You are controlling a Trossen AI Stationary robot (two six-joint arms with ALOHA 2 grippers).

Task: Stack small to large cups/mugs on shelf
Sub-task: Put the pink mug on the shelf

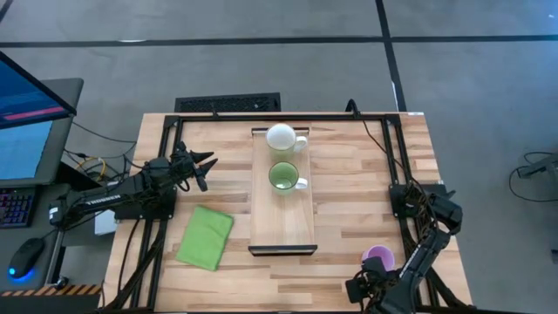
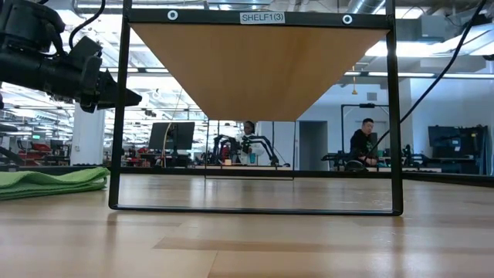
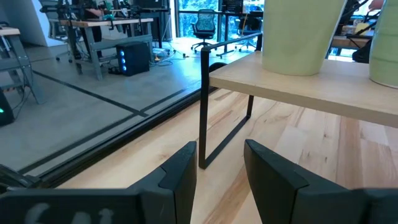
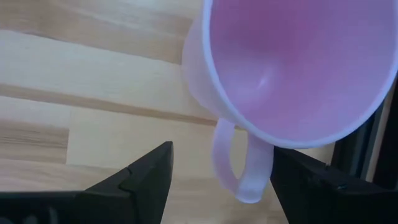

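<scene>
On the shelf point(image 1: 282, 228), a long light-wood board lying from twelve to six o'clock along the middle of the slatted desk point(image 1: 349, 209), stand two mugs. The white mug point(image 1: 281, 137) sits at the twelve o'clock end, its handle toward three o'clock, and its inside cannot be made out from above. Just toward six o'clock from it is the light green mug point(image 1: 282, 176), mouth up, handle also toward three o'clock, with nothing visible inside it. The two stand near each other but apart, neither one nested in the other. The six o'clock half of the shelf board is bare wood. The light purple mug point(image 1: 377, 258) stands on the desk toward five o'clock, off the shelf, mouth up; the right wrist view looks into its pink hollow point(image 4: 298, 62) and shows nothing in it. The right gripper point(image 4: 221, 171) hangs close over this mug, its jaws spread wide to either side of the handle without touching it and holding nothing. The left gripper point(image 1: 205, 168) hovers at nine o'clock beside the shelf, pointing toward it, its jaws partly open with a clear gap between them and nothing held. A folded green cloth point(image 1: 206, 237) lies flat on the desk toward seven o'clock.
</scene>
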